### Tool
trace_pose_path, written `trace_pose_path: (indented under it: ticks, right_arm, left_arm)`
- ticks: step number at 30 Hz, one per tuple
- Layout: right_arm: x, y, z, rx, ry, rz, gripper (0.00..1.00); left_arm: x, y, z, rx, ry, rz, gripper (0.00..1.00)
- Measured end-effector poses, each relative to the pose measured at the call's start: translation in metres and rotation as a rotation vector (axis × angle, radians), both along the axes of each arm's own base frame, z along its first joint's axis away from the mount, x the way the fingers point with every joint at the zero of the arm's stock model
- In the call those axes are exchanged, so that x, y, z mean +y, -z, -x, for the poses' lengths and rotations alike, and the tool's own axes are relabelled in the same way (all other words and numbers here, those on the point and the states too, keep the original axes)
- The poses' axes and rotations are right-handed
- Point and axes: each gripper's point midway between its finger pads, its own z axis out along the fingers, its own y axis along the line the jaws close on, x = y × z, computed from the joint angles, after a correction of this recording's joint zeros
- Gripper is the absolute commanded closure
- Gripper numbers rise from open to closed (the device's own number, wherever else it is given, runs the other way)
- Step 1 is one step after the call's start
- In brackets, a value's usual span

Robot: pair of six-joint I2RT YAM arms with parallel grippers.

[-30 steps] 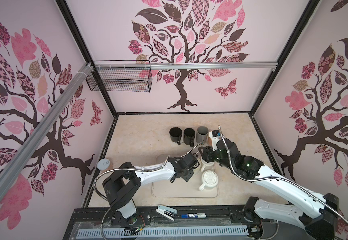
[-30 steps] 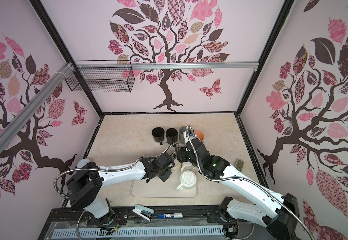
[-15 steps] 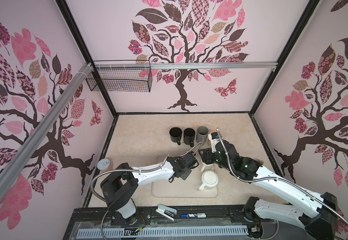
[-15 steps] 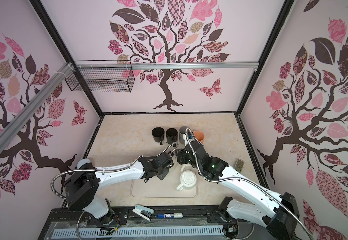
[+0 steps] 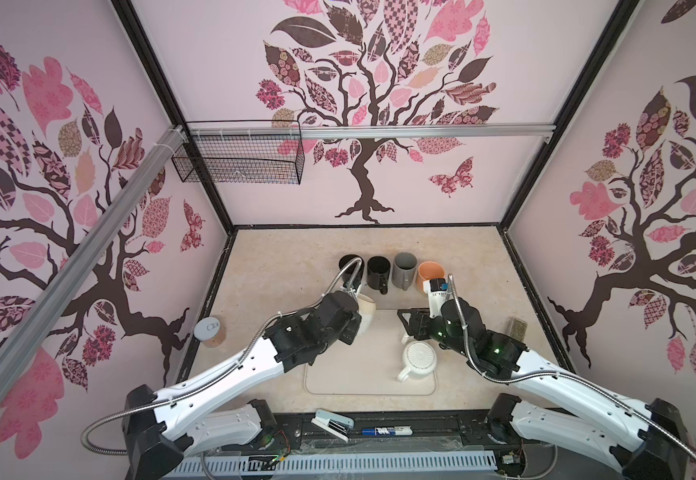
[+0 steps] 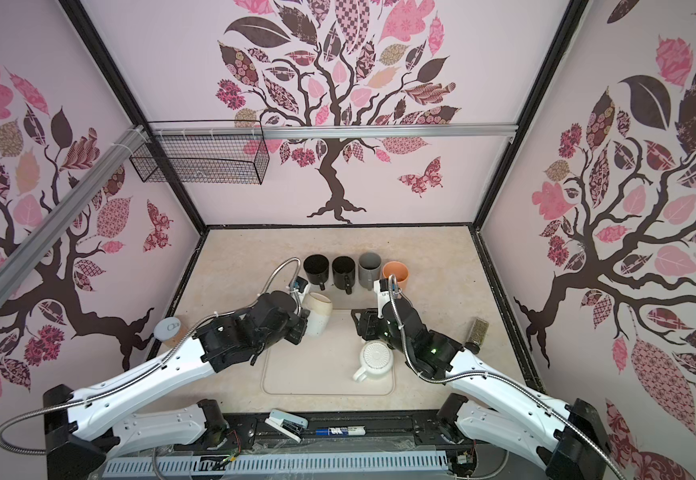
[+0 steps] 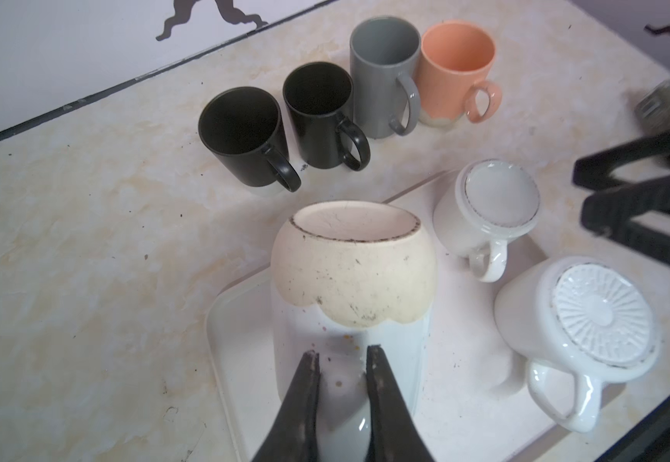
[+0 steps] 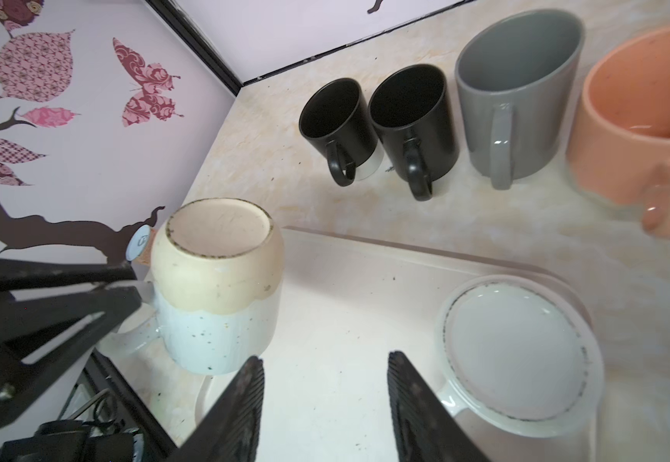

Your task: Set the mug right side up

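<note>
The mug (image 7: 353, 272), cream at the base and pale blue lower down, was upside down with its base uppermost and leaning slightly. In a top view it sat at the far left corner of the tray (image 5: 371, 374). Whether its rim touched the tray could not be told. The left end effector (image 7: 342, 352) was pinched on the mug's handle, one finger on each side of the loop, so the mug's body stood directly ahead of the fingertips.

The right end effector (image 8: 325, 358) hung over the tray with its jaws spread and nothing between them. The mug was off to one side of it, near but apart, and an inverted white mug (image 8: 513, 352) lay just beside its other finger. A ribbed white mug (image 7: 589, 320) also stood base-up on the tray. Four upright mugs (image 7: 349, 104) lined the surface (image 7: 85, 240) beyond.
</note>
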Motion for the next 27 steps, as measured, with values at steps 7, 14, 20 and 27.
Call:
trace_pose_path:
  ticks: [7,14,20,27]
  right_arm:
    - [0.016,0.010,0.002,0.048,-0.051,-0.030,0.49]
    - [0.022,0.023,0.003,0.086,-0.077,-0.012,0.49]
    - [0.023,0.025,0.003,0.091,-0.083,-0.012,0.49]
    - [0.023,0.025,0.003,0.088,-0.084,-0.009,0.49]
  left_arm:
    - [0.007,0.023,-0.008,0.061,-0.033,-0.046,1.00]
    - [0.005,0.059,-0.011,0.150,-0.046,-0.119,1.00]
    - [-0.002,0.085,-0.017,0.191,-0.046,-0.168,1.00]
    - [-0.025,0.100,-0.040,0.193,-0.045,-0.187,1.00]
